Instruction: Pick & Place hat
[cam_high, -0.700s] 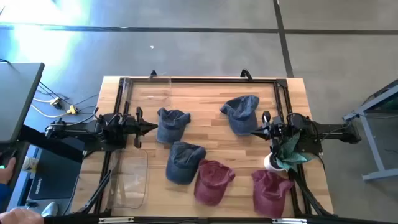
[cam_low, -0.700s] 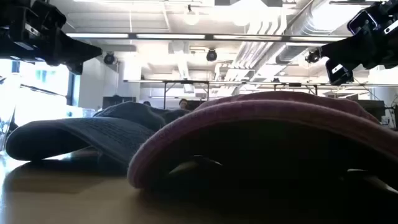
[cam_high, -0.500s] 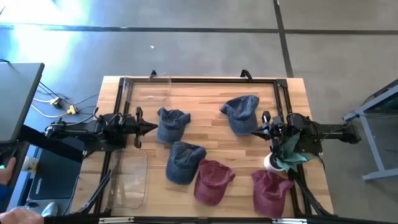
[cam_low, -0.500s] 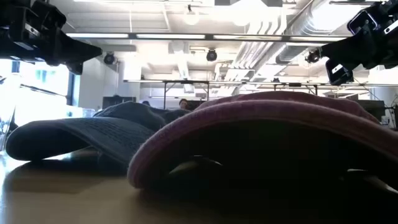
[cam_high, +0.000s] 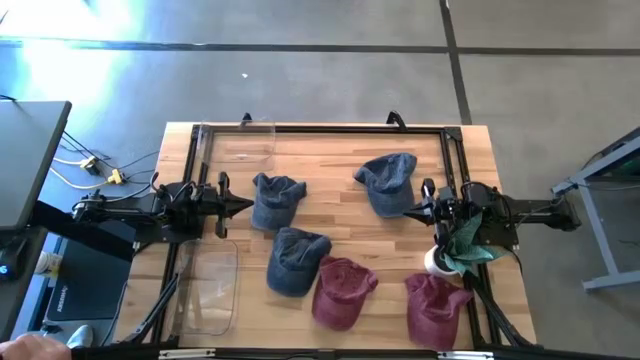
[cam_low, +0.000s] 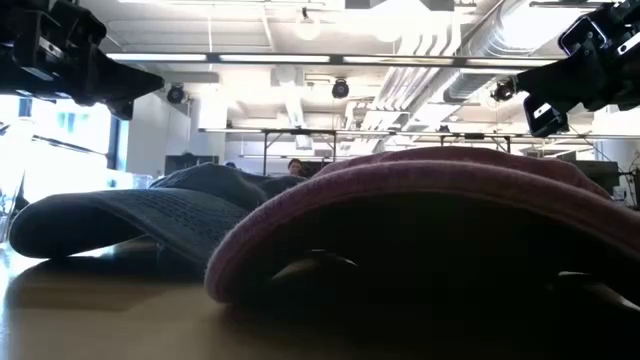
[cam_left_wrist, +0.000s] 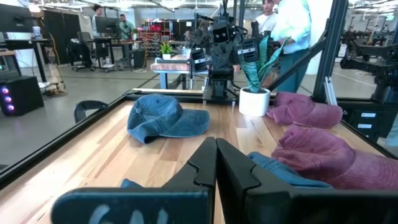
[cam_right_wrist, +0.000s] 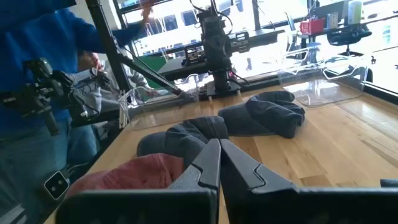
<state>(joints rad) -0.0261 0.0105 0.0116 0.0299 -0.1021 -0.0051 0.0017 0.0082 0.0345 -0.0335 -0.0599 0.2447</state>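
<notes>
Blue denim hats (cam_high: 277, 200) lie mid-table from above, maroon ones (cam_high: 341, 291) toward the near edge; your left gripper (cam_high: 243, 206) and right gripper (cam_high: 411, 211) hover shut and empty. Low view: both ride high. Wrist views: jaws pressed together, so open wide before descending onto a crown.

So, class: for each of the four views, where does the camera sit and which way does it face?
High: overhead, straight down; left gripper, right gripper, five hats.
Low: tabletop level, behind a maroon hat; arms overhead.
Left wrist: faces the right arm; shut fingers.
Right wrist: faces the left arm; shut fingers.
Shared: both wrist views show maroon hats.
</notes>
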